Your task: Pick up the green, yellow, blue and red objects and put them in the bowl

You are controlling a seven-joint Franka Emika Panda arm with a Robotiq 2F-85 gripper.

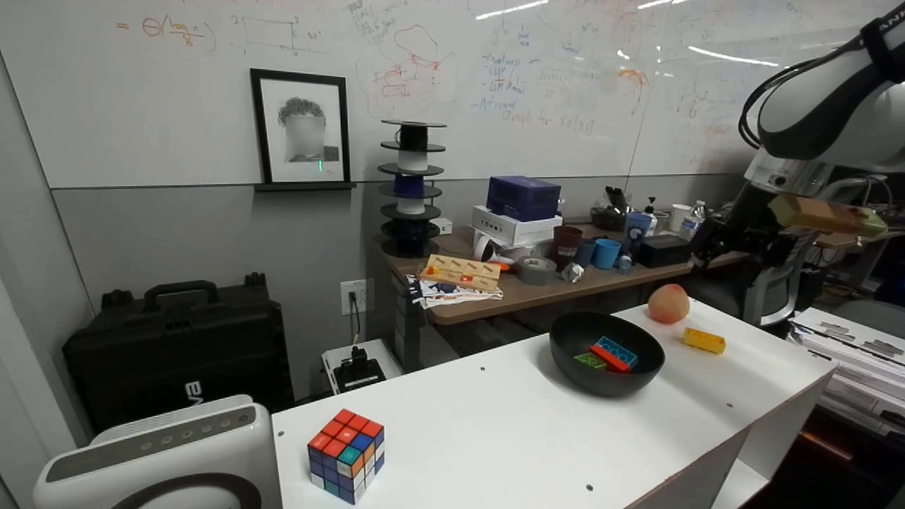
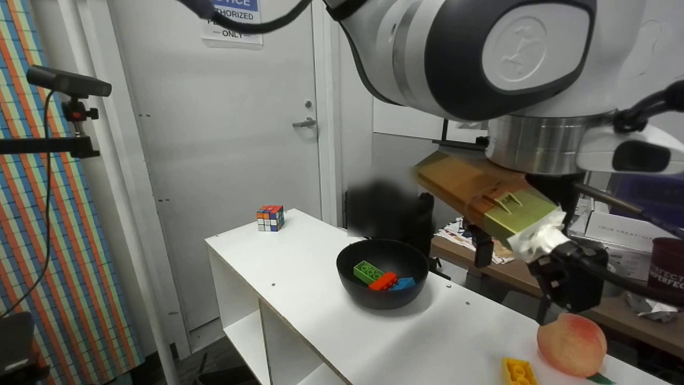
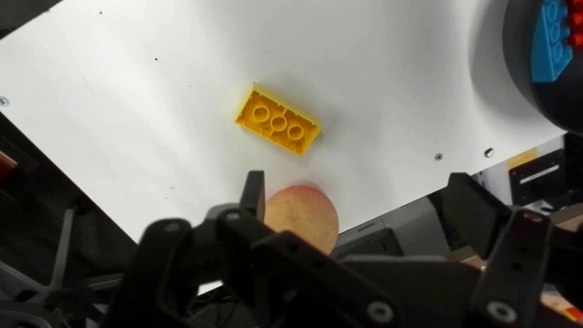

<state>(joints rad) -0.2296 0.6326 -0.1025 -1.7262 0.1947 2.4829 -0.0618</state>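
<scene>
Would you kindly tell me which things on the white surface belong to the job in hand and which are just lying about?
Part of the job:
black bowl
green block, red block and blue block, all inside the bowl
yellow block, outside the bowl

Just lying about:
Rubik's cube
peach

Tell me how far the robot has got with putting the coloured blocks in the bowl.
Done, it seems: the green block, red block and blue block lie inside the black bowl.
In hand: nothing; the tool is open and empty.
Remaining: the yellow block, which lies on the white surface near the peach.
</scene>
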